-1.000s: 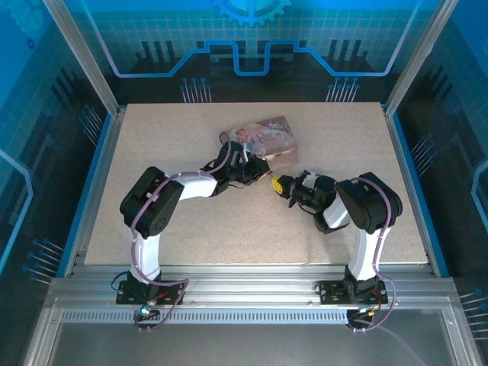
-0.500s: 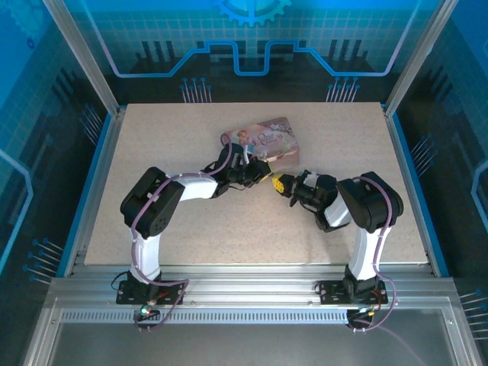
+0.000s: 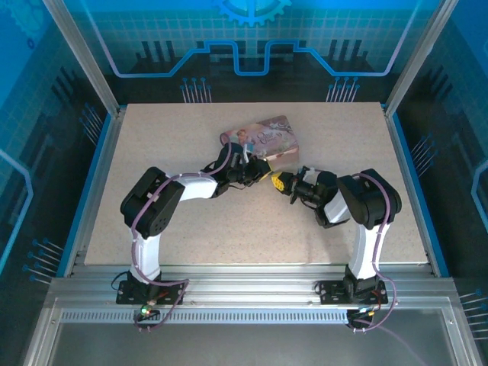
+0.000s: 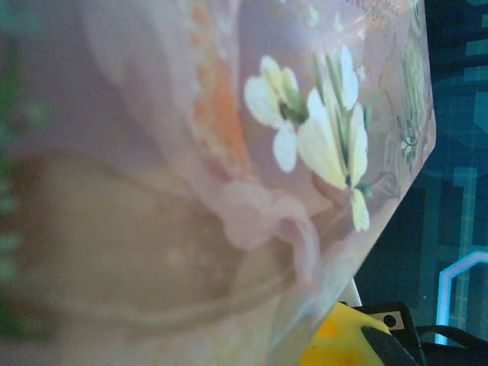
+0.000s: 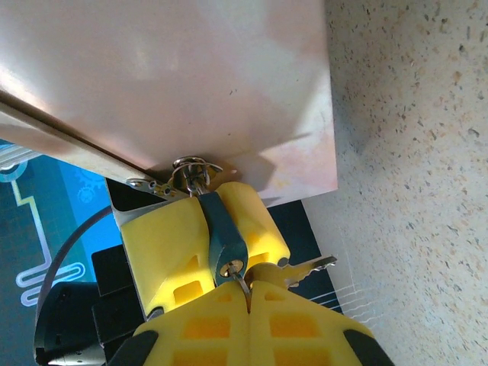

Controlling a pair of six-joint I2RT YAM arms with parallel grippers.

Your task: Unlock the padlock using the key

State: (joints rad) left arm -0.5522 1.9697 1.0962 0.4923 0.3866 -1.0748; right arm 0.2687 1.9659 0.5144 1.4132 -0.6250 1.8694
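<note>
At the near corner of the tin (image 3: 263,141), just behind the middle of the table (image 3: 191,229), your two grippers meet tip to tip. The left gripper (image 3: 257,174) is clamped on the padlock (image 5: 221,229). In the right wrist view its yellow fingers (image 5: 164,244) squeeze the dark body from both sides. The shackle (image 5: 191,171) is hooked through the tin's hasp, and the keyhole (image 5: 231,267) faces your right arm. I read that hold as a brace, so the lock cannot swing on the hasp when the key turns. The tin sits tilted, its plain front toward the right wrist camera.

Your right gripper (image 5: 248,301) has its fingers pressed together with no gap. A key, seen edge-on, runs out of the seam into the keyhole. A second key (image 5: 305,265) lies across the fingertip just beside the keyhole, its blade pointing sideways. The first key seems to be pinched by its head or ring, and as far as I can tell it is in the lock. You would likely need to let go and regrip the key before turning it.

The table is matte, speckled beige and flat, with the tin the one loose thing on it. Around it stand aluminium posts and blue-lit patterned panels.
</note>
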